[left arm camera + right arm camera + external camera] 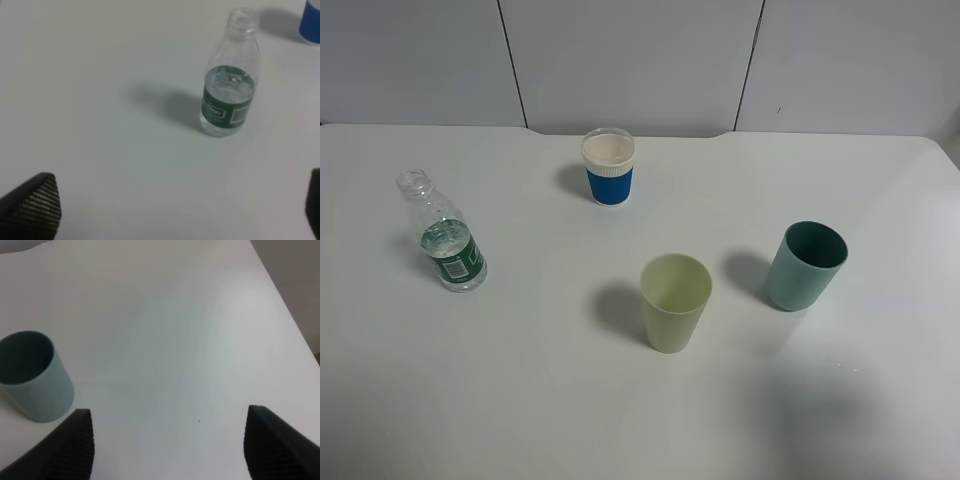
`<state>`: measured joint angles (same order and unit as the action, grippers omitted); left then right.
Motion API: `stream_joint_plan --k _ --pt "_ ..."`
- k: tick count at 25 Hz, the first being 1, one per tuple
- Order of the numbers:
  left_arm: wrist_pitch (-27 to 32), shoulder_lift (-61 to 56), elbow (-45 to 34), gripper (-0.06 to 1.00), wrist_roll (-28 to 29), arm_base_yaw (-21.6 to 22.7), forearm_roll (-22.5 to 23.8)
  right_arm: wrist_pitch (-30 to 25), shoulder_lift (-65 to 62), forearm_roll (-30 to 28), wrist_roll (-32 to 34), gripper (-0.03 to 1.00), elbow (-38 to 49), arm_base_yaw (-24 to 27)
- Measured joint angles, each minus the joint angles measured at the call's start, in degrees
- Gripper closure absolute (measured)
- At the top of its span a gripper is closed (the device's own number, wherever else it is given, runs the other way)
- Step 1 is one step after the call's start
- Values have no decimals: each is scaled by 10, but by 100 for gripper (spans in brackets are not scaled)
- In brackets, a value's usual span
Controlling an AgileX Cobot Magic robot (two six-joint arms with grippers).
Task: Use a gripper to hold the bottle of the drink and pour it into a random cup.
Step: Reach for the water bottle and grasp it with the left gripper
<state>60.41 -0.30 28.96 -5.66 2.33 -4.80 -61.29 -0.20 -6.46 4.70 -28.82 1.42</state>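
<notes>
The small clear bottle with a green label stands upright and uncapped at the table's left, part full of clear liquid. It also shows in the left wrist view, well ahead of my left gripper, whose jaws are wide apart and empty. The pale yellow-green cup stands upright and empty near the middle. My right gripper is open and empty over bare table at the right. Neither arm shows in the exterior high view.
A short blue cup with white rim stands at the back middle; its edge shows in the left wrist view. A teal cup stands right of the yellow-green cup, also in the right wrist view. The table's right edge is close.
</notes>
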Motion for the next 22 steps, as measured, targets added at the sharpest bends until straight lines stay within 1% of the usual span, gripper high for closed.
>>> stream_joint_plan --k 22 --pt "0 0 0 -5 0 0 0 0 0 0 0 33 0 0"
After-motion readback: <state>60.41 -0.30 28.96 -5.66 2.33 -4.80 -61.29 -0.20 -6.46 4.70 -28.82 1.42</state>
